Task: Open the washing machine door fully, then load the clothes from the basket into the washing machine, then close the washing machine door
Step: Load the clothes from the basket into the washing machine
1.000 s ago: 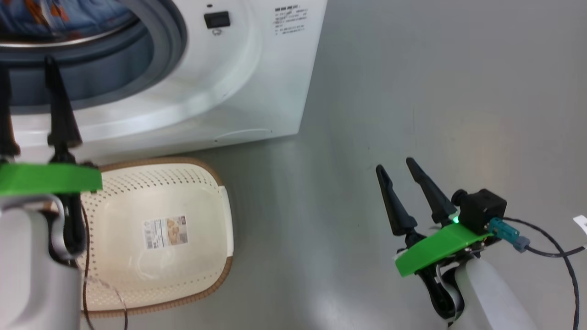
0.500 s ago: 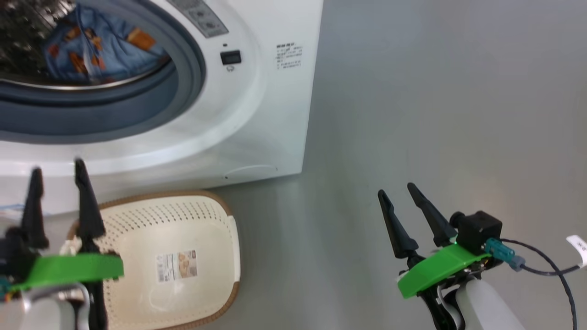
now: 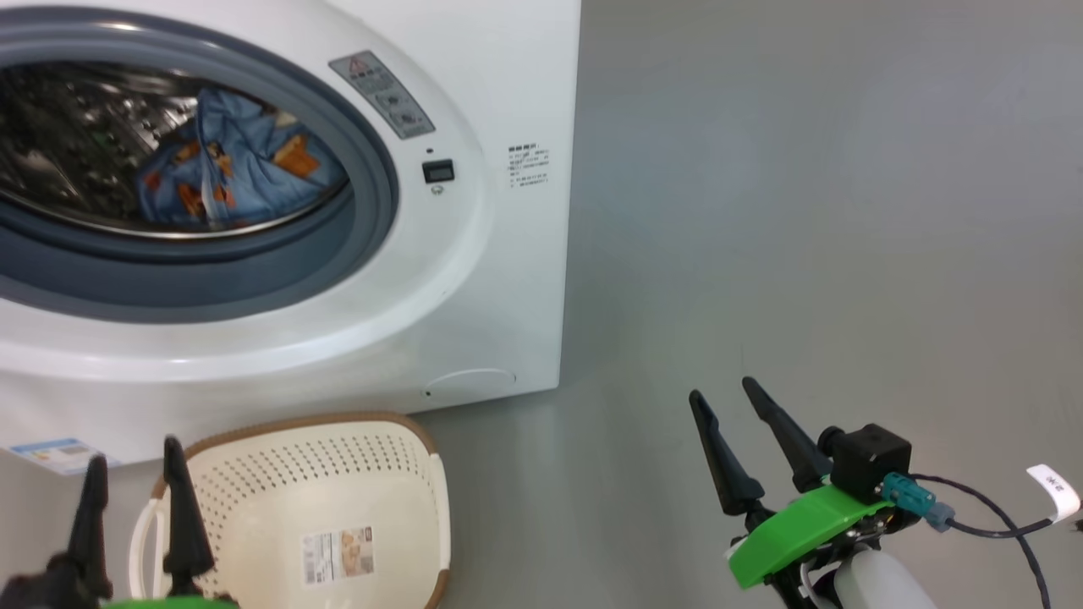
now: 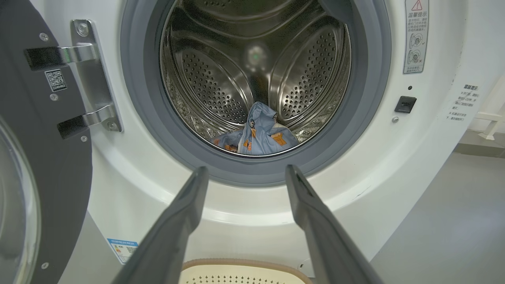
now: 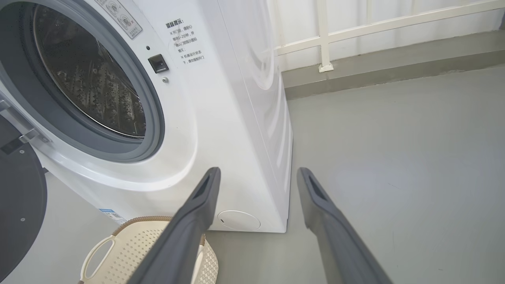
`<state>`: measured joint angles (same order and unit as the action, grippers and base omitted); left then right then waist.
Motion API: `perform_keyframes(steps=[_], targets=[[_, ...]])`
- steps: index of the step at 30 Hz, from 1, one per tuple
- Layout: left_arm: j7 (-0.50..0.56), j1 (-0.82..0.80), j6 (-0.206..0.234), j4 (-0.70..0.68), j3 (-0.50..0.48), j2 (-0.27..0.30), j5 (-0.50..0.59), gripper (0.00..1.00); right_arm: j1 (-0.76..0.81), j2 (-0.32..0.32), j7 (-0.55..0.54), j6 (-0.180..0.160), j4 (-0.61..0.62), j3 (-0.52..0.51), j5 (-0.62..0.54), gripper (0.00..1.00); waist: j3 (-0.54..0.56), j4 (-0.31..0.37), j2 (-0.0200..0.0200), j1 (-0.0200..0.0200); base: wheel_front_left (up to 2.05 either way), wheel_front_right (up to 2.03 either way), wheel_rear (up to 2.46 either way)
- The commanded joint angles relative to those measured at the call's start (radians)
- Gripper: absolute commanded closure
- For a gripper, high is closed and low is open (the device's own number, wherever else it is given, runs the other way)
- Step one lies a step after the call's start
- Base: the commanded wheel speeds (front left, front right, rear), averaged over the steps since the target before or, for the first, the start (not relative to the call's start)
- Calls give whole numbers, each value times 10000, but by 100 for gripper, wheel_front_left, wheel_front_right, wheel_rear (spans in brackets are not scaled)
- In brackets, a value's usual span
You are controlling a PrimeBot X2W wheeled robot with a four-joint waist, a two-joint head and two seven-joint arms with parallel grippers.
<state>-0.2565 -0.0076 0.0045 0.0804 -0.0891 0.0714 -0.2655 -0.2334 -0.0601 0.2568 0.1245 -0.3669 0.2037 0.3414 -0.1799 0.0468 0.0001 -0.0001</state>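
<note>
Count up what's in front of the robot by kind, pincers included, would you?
Big white front-loading washing machine: 1
Round dark door with glass window: 1
Cream perforated plastic basket, brown rim: 1
Light blue fox-print fabric bundle: 1
Dark two-fingered pincers, left pincer and right pincer: 2
Total: 6

The washing machine [image 3: 499, 279] has its round mouth unblocked, its door [image 4: 59, 165] swung aside at the left, a basket [image 3: 279, 461] low against its front, and bare floor [image 3: 804, 211] to its right.
</note>
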Motion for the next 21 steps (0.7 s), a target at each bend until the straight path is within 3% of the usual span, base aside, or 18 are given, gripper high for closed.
perform_keyframes(steps=[1,21], targets=[[-53,147,3,-322,-402,67,149,0,112,99,49,62,172,262,-187,0,349,39,-1,1,0,0,0],[-53,1668,202,-760,-627,-199,350,0,260,99,49,62,166,186,-432,0,1062,70,-1,1,0,0,0]])
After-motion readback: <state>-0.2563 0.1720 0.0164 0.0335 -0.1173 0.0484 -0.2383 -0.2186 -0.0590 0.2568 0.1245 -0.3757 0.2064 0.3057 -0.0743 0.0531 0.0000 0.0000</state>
